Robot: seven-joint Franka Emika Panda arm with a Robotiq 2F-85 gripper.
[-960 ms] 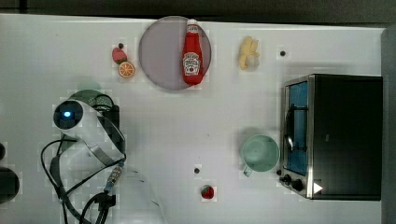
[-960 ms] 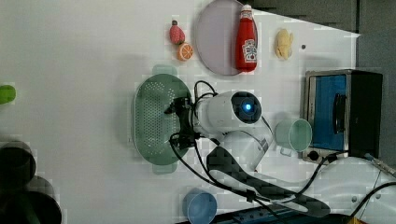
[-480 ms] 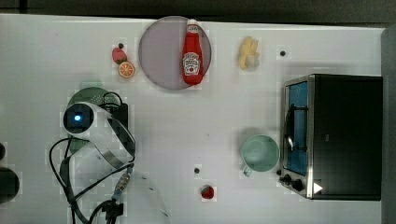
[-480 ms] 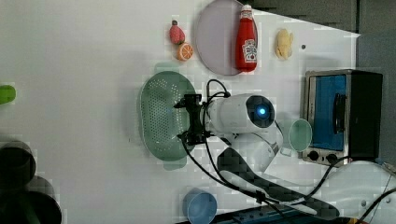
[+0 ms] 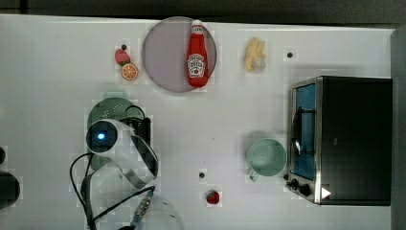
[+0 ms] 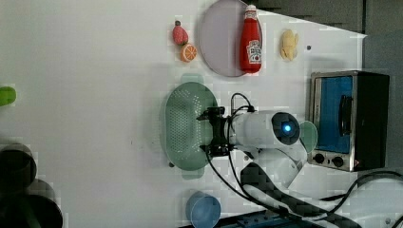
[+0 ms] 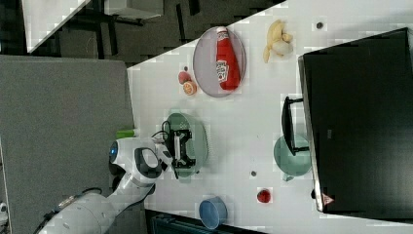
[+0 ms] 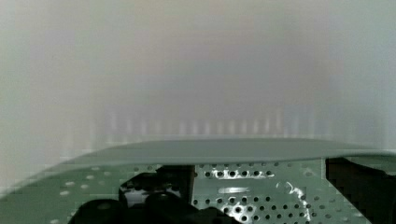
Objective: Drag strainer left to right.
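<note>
Strainer (image 6: 183, 124) being seen on white worktop (image 6: 95, 71), below lilac plate (image 6: 221, 45) in left view. End effector (image 6: 212, 131) being held over strainer's rim at left view's right, fingers spread apart, nothing being gripped. Perforated strainer wall being shown close up in wrist view.

White tabletop (image 5: 57, 72), dark floor (image 7: 146, 29), grey panel (image 7: 58, 107).

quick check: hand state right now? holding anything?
Hand: open wide, poised at the strainer near its rim, at the left view's right side. It touches the strainer; nothing gripped.
</note>
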